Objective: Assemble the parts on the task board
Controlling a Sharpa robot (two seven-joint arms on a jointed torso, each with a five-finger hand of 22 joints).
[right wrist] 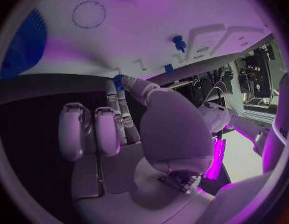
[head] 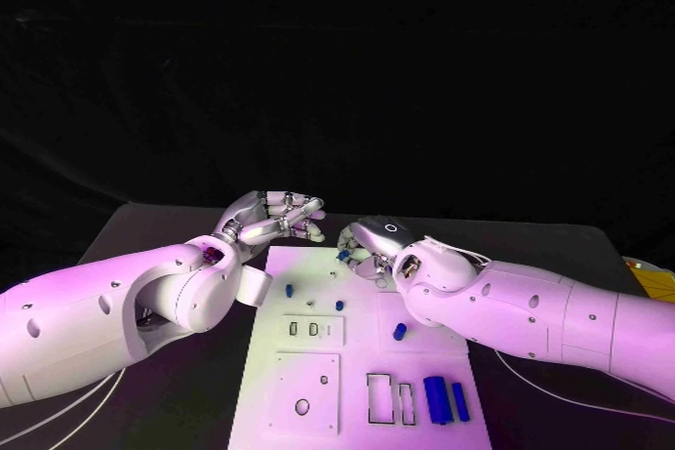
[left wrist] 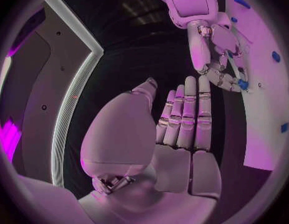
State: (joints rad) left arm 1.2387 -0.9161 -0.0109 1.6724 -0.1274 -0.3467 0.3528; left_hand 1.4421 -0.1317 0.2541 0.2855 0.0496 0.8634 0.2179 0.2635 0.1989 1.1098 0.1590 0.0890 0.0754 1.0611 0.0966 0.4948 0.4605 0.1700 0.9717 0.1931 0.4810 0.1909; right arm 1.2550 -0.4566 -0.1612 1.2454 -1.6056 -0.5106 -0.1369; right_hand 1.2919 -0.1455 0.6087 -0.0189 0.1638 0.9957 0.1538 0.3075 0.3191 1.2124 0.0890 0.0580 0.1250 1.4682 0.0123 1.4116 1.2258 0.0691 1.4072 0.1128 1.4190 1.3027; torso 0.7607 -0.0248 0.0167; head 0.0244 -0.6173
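The white task board (head: 302, 367) lies in the middle of the table. My right hand (head: 373, 245) hovers over the board's far edge and pinches a small blue part (right wrist: 118, 79) between thumb and fingertips; the same part (left wrist: 243, 84) shows at those fingertips in the left wrist view. My left hand (head: 274, 216) hangs just beyond the board's far left corner, fingers straight and side by side (left wrist: 185, 119), holding nothing. Other blue parts sit on the board: a peg (head: 292, 289), a second peg (head: 337, 303), a short piece (head: 398, 331) and two long bars (head: 446, 398).
The board carries rectangular slots (head: 390, 398) and a round hole (head: 302, 406) near its front. A blue toothed disc (right wrist: 23, 45) and an upright blue peg (right wrist: 179, 42) stand on the board near my right hand. The black table (head: 155, 225) surrounds the board.
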